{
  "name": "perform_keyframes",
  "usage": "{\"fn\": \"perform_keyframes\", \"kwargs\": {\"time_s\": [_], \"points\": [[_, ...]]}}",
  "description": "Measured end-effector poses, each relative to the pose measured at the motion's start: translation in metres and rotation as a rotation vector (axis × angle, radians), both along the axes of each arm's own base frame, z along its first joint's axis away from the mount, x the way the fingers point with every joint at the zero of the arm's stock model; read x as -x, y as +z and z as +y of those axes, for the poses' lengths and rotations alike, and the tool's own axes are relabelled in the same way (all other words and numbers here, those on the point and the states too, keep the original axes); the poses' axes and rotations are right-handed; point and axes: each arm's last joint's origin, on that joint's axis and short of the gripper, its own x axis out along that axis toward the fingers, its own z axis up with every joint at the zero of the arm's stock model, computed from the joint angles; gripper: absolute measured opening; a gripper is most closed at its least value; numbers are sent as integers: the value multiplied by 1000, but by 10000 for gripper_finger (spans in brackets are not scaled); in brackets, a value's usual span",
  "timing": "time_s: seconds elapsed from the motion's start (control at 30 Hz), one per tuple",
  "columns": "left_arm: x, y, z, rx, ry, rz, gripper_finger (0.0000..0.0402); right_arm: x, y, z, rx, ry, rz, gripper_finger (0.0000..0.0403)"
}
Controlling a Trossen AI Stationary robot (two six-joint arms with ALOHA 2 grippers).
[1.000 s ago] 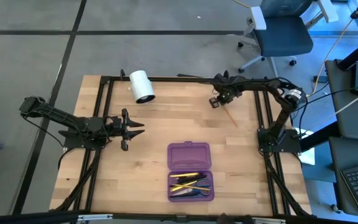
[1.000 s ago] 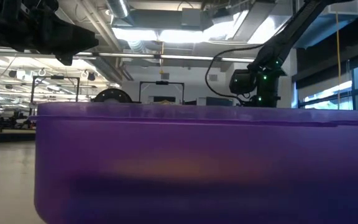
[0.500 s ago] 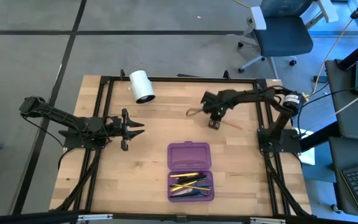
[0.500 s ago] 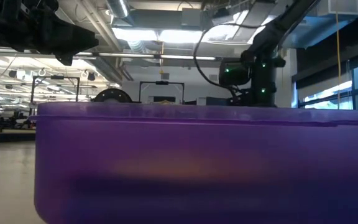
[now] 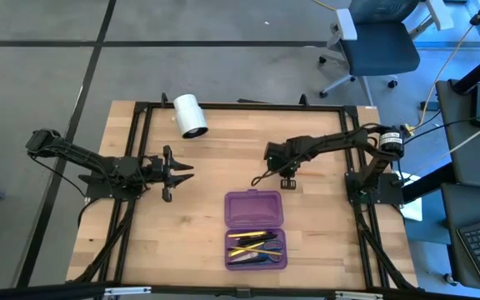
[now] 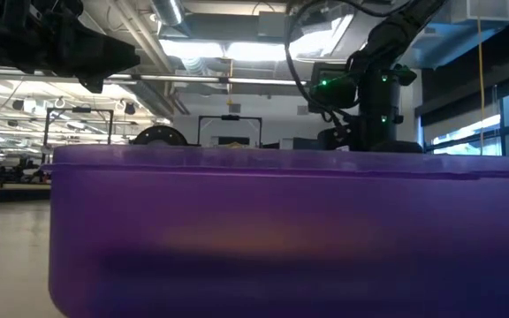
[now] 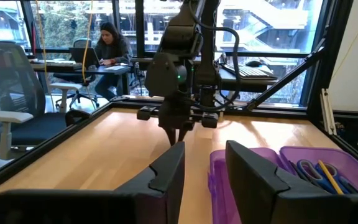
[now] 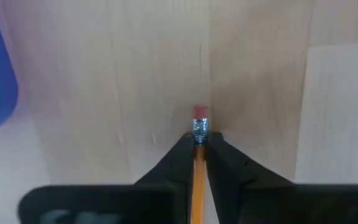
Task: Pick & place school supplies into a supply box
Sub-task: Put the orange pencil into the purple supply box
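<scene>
- White cylinder roll (image 5: 190,115) lying on its side at the far left of the table, well apart from the supply box (image 5: 255,229); nothing between right gripper (image 5: 287,177) and the box.
- Black frame rails (image 5: 142,150) running along the table edges either side of the box; office chair (image 5: 379,43) on the floor past the far right corner.
- Person seated at a desk (image 7: 109,45) in the room beyond the table, seen from the left wrist view.
- Supply box: purple translucent plastic, two hinged rounded-rectangle halves lying open near the table's front edge; far half bare, near half holding the school supplies (image 5: 254,246), thin yellow and dark sticks plus blue-handled scissors.
- Low view about half blocked by the box's purple wall (image 6: 272,230).
- Right gripper just beyond the box's far half, toward its right corner, clamped on a pencil (image 8: 198,149).
- Pencil: yellow-orange shaft, metal ferrule, pink eraser tip poking out past the fingertips (image 8: 178,158), over bare light wood.
- Left gripper (image 5: 180,172) well left of the box, fingers (image 7: 168,171) spread apart, holding nothing, hovering over the wooden table (image 5: 207,208).
</scene>
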Motion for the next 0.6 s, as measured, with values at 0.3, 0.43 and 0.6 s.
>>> {"fn": "perform_keyframes", "kwargs": {"time_s": [0.3, 0.43, 0.6], "points": [[0, 0, 0, 0, 0, 0, 110, -3, 0, 0, -19, -57, -32, 35], [0, 0, 0, -1, 0, 1, 111, -4, 0, 0, -22, -90, -38, 72], [0, 0, 0, 0, 0, 0, 112, -4, 0, 0, -20, -90, -42, 101]]}}
